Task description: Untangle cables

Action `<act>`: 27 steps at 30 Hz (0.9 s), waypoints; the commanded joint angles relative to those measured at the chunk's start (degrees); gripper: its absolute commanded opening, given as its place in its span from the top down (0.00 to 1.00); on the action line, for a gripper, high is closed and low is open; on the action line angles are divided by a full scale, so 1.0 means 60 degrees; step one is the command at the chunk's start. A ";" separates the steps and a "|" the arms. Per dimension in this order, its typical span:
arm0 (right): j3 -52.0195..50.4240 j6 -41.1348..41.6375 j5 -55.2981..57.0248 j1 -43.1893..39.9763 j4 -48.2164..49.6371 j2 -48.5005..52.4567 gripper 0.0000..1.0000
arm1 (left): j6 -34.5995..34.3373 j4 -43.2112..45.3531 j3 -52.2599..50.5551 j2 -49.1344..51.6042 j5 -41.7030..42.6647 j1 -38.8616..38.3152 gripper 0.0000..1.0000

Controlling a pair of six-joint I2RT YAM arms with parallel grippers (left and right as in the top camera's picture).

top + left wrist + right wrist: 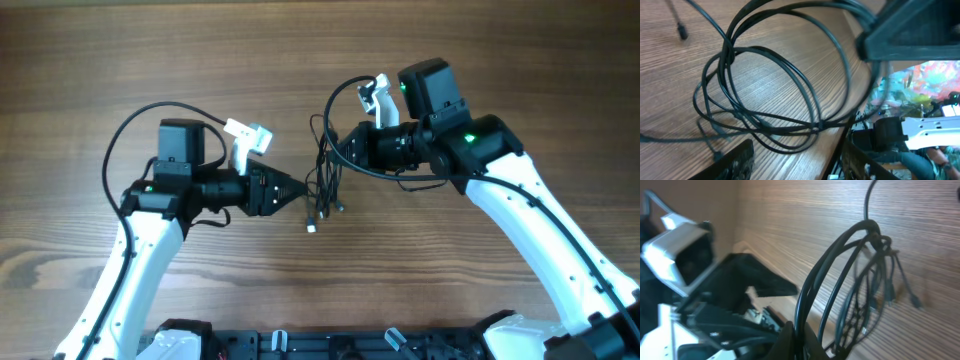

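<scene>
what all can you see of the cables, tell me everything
The cables are several thin black cords, rubbery-looking, tangled into overlapping loops, with small plugs at loose ends. The bundle hangs centrally above the table between both arms. The right gripper appears to pinch its upper loops, and lower strands hang above the wood.

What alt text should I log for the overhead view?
A tangled bundle of thin black cables hangs above the centre of a wooden table, held by the right gripper. The left gripper points at it from the opposite side, tip close beside the loops.
</scene>
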 commanded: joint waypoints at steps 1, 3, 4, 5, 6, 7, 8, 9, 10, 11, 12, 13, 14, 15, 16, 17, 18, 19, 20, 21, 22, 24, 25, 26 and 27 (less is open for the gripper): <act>0.0353 0.0310 -0.0423 0.0025 0.0135 -0.0382 0.96 | -0.0561 0.0142 0.0178 0.0576 -0.0794 -0.0441 0.43; 0.0353 0.0313 -0.0328 0.0029 0.0098 -0.0382 0.96 | -0.1206 0.0346 0.0178 0.1155 -0.1231 -0.0637 0.44; 0.0353 0.0310 -0.0328 0.0029 0.0091 -0.0382 0.96 | -0.1322 0.0463 0.0178 0.1326 -0.1228 -0.0645 0.45; 0.0353 0.0353 -0.0328 0.0025 0.0073 -0.0382 0.96 | -0.1504 0.0688 0.0178 0.1541 -0.1228 -0.0648 0.46; 0.0353 0.0353 -0.0328 0.0029 0.0073 -0.0382 0.96 | -0.1687 0.0998 0.0178 0.1745 -0.1239 -0.0674 0.46; 0.0353 0.0346 -0.0328 0.0029 0.0069 -0.0382 0.96 | -0.1796 0.1264 0.0178 0.1887 -0.1231 -0.0699 0.46; 0.0353 0.0342 -0.0328 0.0029 0.0058 -0.0382 0.96 | -0.2095 0.1647 0.0178 0.2076 -0.1264 -0.0761 0.46; 0.0353 0.0339 -0.0328 0.0029 0.0029 -0.0382 0.96 | -0.2484 0.2040 0.0178 0.2251 -0.1359 -0.0845 0.46; 0.0353 0.0339 -0.0328 0.0029 0.0015 -0.0382 0.96 | -0.3064 0.2433 0.0178 0.2448 -0.1628 -0.0954 0.47; 0.0353 0.0335 -0.0328 0.0029 0.0011 -0.0382 0.96 | -0.3690 0.2809 0.0178 0.2652 -0.1967 -0.1096 0.47; 0.0353 0.0331 -0.0324 0.0029 0.0011 -0.0382 0.96 | -0.4054 0.3056 0.0178 0.2798 -0.2178 -0.1213 0.47; 0.0350 0.0331 -0.0313 0.0029 0.0011 -0.0382 0.96 | -0.4284 0.3260 0.0178 0.2911 -0.2266 -0.1319 0.47; 0.0350 0.0335 -0.0200 0.0029 -0.0007 -0.0382 0.96 | -0.4513 0.3606 0.0178 0.3100 -0.2266 -0.1512 0.49; 0.0350 0.0328 -0.0138 0.0029 -0.0047 -0.0382 0.96 | -0.4699 0.3807 0.0178 0.3249 -0.2346 -0.1683 0.55; 0.0350 0.0331 -0.0109 0.0029 -0.0098 -0.0382 0.96 | -0.4856 0.3829 0.0178 0.3330 -0.2597 -0.1789 0.62; 0.0350 0.0328 -0.0058 0.0029 -0.0135 -0.0382 0.96 | -0.5038 0.3785 0.0178 0.3384 -0.2991 -0.1876 0.66; 0.0350 0.0328 0.0033 0.0025 -0.0178 -0.0382 0.96 | -0.5176 0.3752 0.0178 0.3413 -0.3242 -0.1942 0.69; 0.0350 0.0324 0.0095 0.0025 -0.0189 -0.0382 0.96 | -0.5246 0.3759 0.0178 0.3464 -0.3384 -0.2025 0.71; 0.0350 0.0328 0.0146 0.0029 -0.0193 -0.0382 0.96 | -0.5242 0.3763 0.0178 0.3512 -0.3413 -0.2149 0.75; 0.0350 0.0328 0.0153 0.0029 -0.0193 -0.0382 0.96 | -0.5242 0.3756 0.0178 0.3530 -0.3472 -0.2233 0.80; 0.0350 0.0328 0.0153 0.0025 -0.0193 -0.0382 0.96 | -0.5246 0.3748 0.0178 0.3548 -0.3592 -0.2302 0.85; 0.0350 0.0342 0.0273 0.0025 -0.0229 -0.0382 0.96 | -0.5242 0.3741 0.0178 0.3544 -0.3785 -0.2331 0.96; 0.0350 0.0459 0.0503 0.0025 -0.0342 -0.0382 0.96 | -0.5242 0.3705 0.0178 0.3544 -0.3967 -0.2313 0.96; 0.0350 0.0674 0.0969 0.0025 -0.0594 -0.0382 0.96 | -0.5242 0.3676 0.0178 0.3544 -0.4076 -0.2266 0.96; 0.0350 0.0987 0.1803 0.0025 -0.0998 -0.0382 0.96 | -0.5238 0.3676 0.0178 0.3530 -0.4120 -0.2178 0.96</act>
